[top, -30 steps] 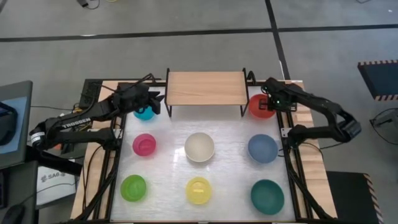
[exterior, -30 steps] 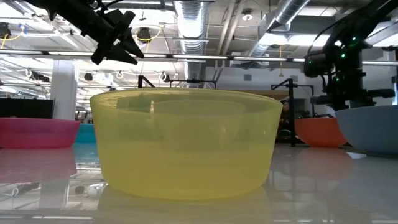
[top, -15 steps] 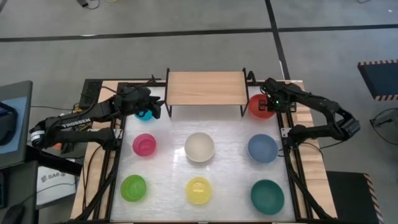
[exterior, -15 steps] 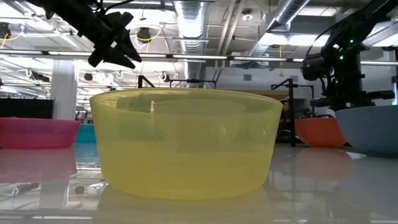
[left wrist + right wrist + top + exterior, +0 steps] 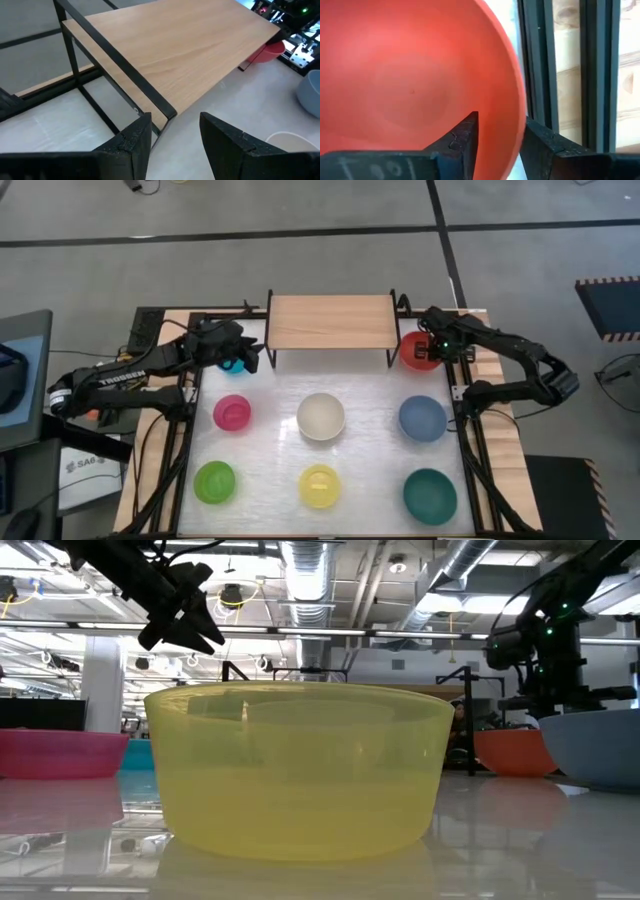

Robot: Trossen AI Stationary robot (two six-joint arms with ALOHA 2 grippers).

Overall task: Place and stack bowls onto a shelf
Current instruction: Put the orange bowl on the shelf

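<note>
The shelf (image 5: pixel 330 321), a wooden top on black legs, stands at the table's far middle. A cyan bowl (image 5: pixel 232 366) rests on the table by the shelf's left end. My left gripper (image 5: pixel 250 357) hovers above it, open and empty, facing the shelf top (image 5: pixel 190 55). A red bowl (image 5: pixel 414 352) rests on the table by the shelf's right end. My right gripper (image 5: pixel 501 125) is open and low over that bowl's right side. One finger (image 5: pixel 465 137) is inside the rim and the other (image 5: pixel 545 145) is outside. My right gripper comes at the red bowl from above, its fingers on either side of the rim (image 5: pixel 519 107) on the bowl's right side. I cannot tell whether either finger touches the rim. The bowl sits on the table.
Six more bowls rest on the white tabletop: magenta (image 5: pixel 232 413), white (image 5: pixel 321 416) and blue (image 5: pixel 422 419) in the middle row, and lime green (image 5: pixel 214 482), yellow (image 5: pixel 319 485) and teal (image 5: pixel 430 494) in the near row. A black frame rail (image 5: pixel 540 60) runs just beside the red bowl.
My left gripper has drifted a little toward the near edge, over the cyan bowl, so that it covers more of the bowl. It has stayed open.
</note>
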